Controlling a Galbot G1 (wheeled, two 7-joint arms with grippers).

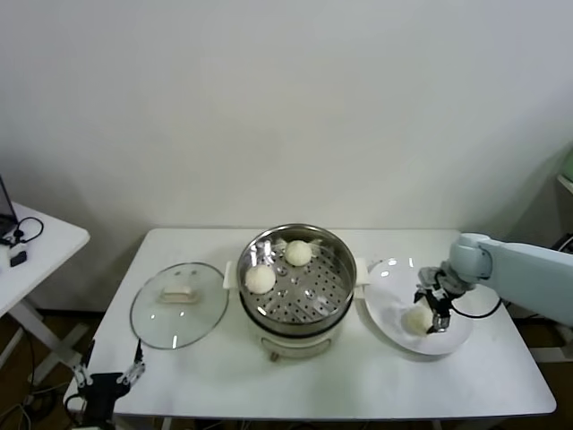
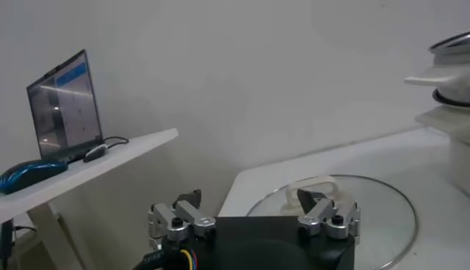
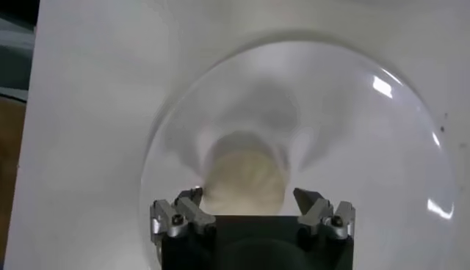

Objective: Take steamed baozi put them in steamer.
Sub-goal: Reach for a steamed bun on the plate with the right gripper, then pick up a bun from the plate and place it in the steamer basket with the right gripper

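Observation:
The steel steamer (image 1: 295, 309) stands at the table's middle on its cream base. Two cream-white baozi lie on its perforated tray, one at the left (image 1: 260, 279) and one at the back (image 1: 298, 253). A third baozi (image 1: 418, 318) lies on the white plate (image 1: 452, 342) to the right; it also shows in the right wrist view (image 3: 244, 180). My right gripper (image 1: 431, 309) is open and hangs just over this baozi, its fingers (image 3: 189, 202) on either side of it and apart from it. My left gripper (image 1: 107, 378) is open and parked low at the table's front left corner.
The glass lid (image 1: 177, 305) with a cream handle lies flat left of the steamer; it also shows in the left wrist view (image 2: 382, 213). A side table (image 1: 36, 255) with a laptop (image 2: 64, 106) and a mouse stands at the far left.

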